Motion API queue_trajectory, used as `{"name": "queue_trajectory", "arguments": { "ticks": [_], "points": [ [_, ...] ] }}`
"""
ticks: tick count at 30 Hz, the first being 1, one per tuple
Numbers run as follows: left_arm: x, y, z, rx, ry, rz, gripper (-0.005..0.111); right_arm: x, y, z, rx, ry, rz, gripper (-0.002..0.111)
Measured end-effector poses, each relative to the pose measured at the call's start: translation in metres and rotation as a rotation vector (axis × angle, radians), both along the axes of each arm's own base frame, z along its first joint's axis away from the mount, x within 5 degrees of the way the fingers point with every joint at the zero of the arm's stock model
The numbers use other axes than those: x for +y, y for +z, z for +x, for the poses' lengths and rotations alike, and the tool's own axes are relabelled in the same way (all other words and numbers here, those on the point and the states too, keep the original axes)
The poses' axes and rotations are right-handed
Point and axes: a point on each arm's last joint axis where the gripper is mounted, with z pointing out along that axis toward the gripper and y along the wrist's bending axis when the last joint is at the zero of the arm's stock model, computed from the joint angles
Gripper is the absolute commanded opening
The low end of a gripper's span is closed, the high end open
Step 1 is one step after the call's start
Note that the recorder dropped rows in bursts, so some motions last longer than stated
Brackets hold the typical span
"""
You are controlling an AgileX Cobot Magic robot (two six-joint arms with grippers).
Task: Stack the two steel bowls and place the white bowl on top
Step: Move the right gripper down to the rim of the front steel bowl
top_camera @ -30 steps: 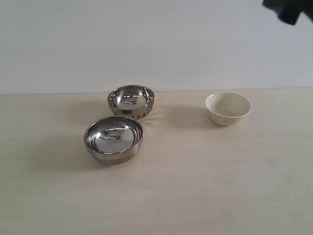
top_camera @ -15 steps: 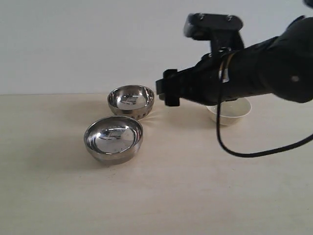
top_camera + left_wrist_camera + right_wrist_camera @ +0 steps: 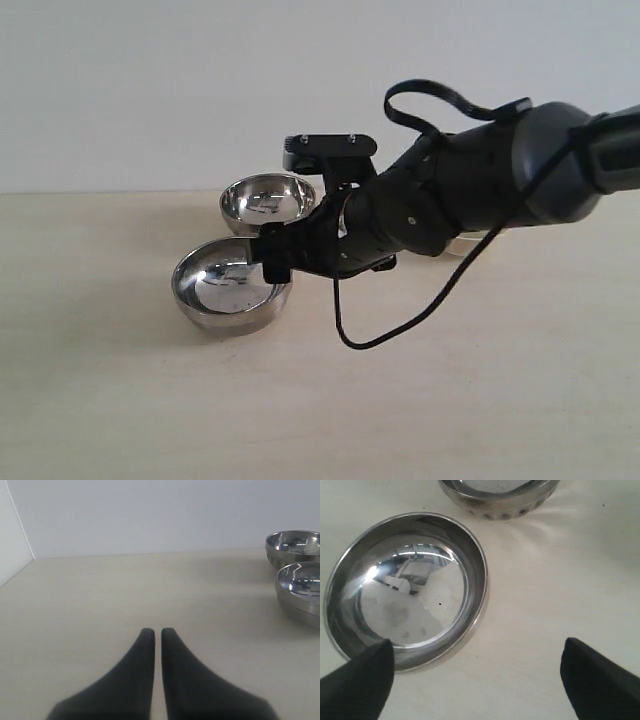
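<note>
On the tabletop (image 3: pixel 120 400), at about 8 o'clock from the middle of the exterior view, sits the smooth steel bowl (image 3: pixel 232 285), upright and empty. The ribbed steel bowl (image 3: pixel 262 200) stands just beside it at its 1 o'clock, nearer the wall (image 3: pixel 150 90). Your right wrist view shows a sliver of tabletop between the two, so they do not touch.

Your right arm (image 3: pixel 480 190) reaches in from 3 o'clock, and the right claw (image 3: pixel 278 260) hangs at the smooth steel bowl's 3 o'clock rim. Its jaws stand wide apart and grip nothing. In the right wrist view one finger (image 3: pixel 360 680) lies in front of the bowl's rim and the other is over bare tabletop. Whether that finger touches the rim you cannot tell.

Your left claw (image 3: pixel 157 632) is pressed together with nothing in it, high over bare tabletop. It is well apart from both steel bowls, which show at the edge of its view. The white bowl shows in part behind your right arm in the exterior view.
</note>
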Motion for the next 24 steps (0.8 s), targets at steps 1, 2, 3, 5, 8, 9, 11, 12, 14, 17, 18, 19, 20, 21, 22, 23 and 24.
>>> {"name": "queue_trajectory", "arguments": {
  "ticks": [1,2,3,5,8,9,11,12,14,17,18,19,20,21,22,23,24],
  "points": [
    [0.0,0.0,0.0,0.0,0.0,0.0,0.004,0.002,-0.003,0.002,0.007,-0.003,0.0,0.08],
    [0.0,0.0,0.0,0.0,0.0,0.0,0.004,0.005,-0.009,0.005,0.017,-0.008,0.001,0.079],
    [0.0,0.0,0.0,0.0,0.0,0.0,0.004,0.006,-0.012,0.007,0.025,-0.012,0.003,0.078],
    [0.0,0.0,0.0,0.0,0.0,0.0,0.004,0.01,-0.019,0.011,0.038,-0.019,0.005,0.076],
    [0.0,0.0,0.0,0.0,0.0,0.0,0.004,0.015,-0.026,0.016,0.047,-0.025,0.011,0.076],
    [0.0,0.0,0.0,0.0,0.0,0.0,0.004,0.016,-0.03,0.018,0.052,-0.025,0.007,0.076],
    [0.0,0.0,0.0,0.0,0.0,0.0,0.004,0.019,-0.036,0.021,0.057,-0.026,0.007,0.076],
    [0.0,0.0,0.0,0.0,0.0,0.0,0.004,0.02,-0.038,0.022,0.059,-0.028,0.008,0.076],
    [0.0,0.0,0.0,0.0,0.0,0.0,0.004,0.023,-0.043,0.026,0.063,-0.029,0.006,0.076],
    [0.0,0.0,0.0,0.0,0.0,0.0,0.004,0.027,-0.052,0.03,0.073,-0.034,0.006,0.076],
    [0.0,0.0,0.0,0.0,0.0,0.0,0.004,0.028,-0.056,0.031,0.079,-0.037,0.004,0.076],
    [0.0,0.0,0.0,0.0,0.0,0.0,0.004,0.029,-0.058,0.033,0.082,-0.04,0.004,0.076],
    [0.0,0.0,0.0,0.0,0.0,0.0,0.004,0.029,-0.061,0.033,0.086,-0.042,0.006,0.075],
    [0.0,0.0,0.0,0.0,0.0,0.0,0.004,0.03,-0.062,0.034,0.087,-0.044,0.008,0.075],
    [0.0,0.0,0.0,0.0,0.0,0.0,0.004,0.031,-0.065,0.035,0.09,-0.046,0.007,0.074],
    [0.0,0.0,0.0,0.0,0.0,0.0,0.004,0.031,-0.067,0.035,0.094,-0.047,0.006,0.073],
    [0.0,0.0,0.0,0.0,0.0,0.0,0.004,0.032,-0.068,0.036,0.093,-0.048,0.009,0.073]
  ]
}}
